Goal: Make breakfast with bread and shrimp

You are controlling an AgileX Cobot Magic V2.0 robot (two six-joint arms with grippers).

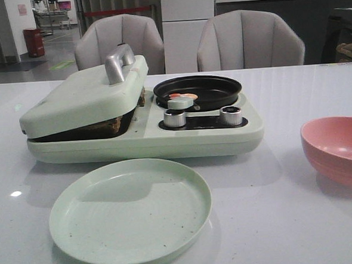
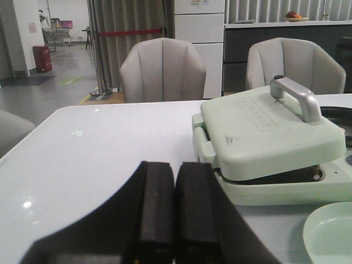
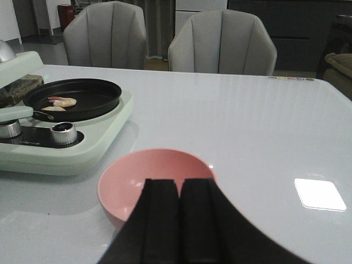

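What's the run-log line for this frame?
left gripper: shut, empty | right gripper: shut, empty, in front of pink bowl | bread: under press lid | shrimp: in black pan | plate: empty

Looks like a showroom or lab corner staged as a dining area: glossy white table (image 1: 301,220), two grey upholstered chairs (image 1: 249,41), white cabinet (image 1: 188,23) and dark counter behind. Further back (far left), open concrete floor (image 2: 66,66), a red bin (image 1: 33,42) and a red barrier rope (image 2: 129,32) on posts.
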